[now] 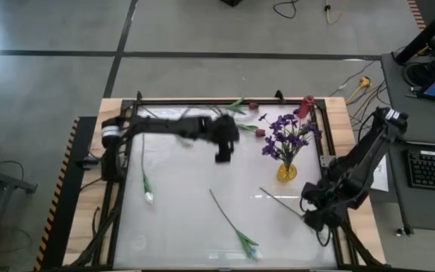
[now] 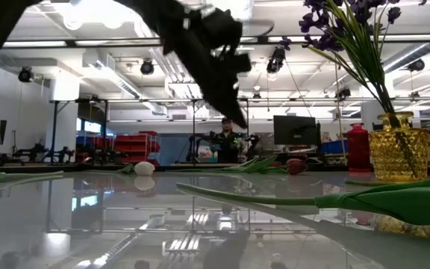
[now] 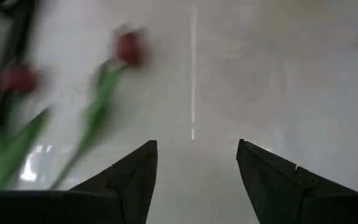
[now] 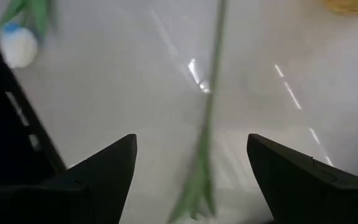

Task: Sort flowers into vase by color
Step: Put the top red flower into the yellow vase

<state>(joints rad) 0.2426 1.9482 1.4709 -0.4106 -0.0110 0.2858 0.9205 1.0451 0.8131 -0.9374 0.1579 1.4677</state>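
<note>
Above the table's far middle the left gripper [image 1: 224, 155] hovers, fingers apart, empty — right gripper [image 4: 191, 180] near the right edge, also open and empty, straddling a green stem [image 4: 209, 118].

left gripper [image 1: 225, 153] open-fingered above the table's far middle, right gripper [image 1: 309, 214] open-fingered, low at the right edge

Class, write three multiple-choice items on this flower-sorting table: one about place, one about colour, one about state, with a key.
1. Where does the yellow vase stand?
A. right half of the table
B. left edge
C. on the floor

2. What colour are the blossoms in it?
A. white
B. purple
C. orange

3. How is the left tool?
A. shut on a stem
B. open, holding nothing
C. out of sight

Key: A, the high view shows the vase right of centre; B, purple sprays rise from it; B, the left wrist view shows bare table between its fingers.
</note>
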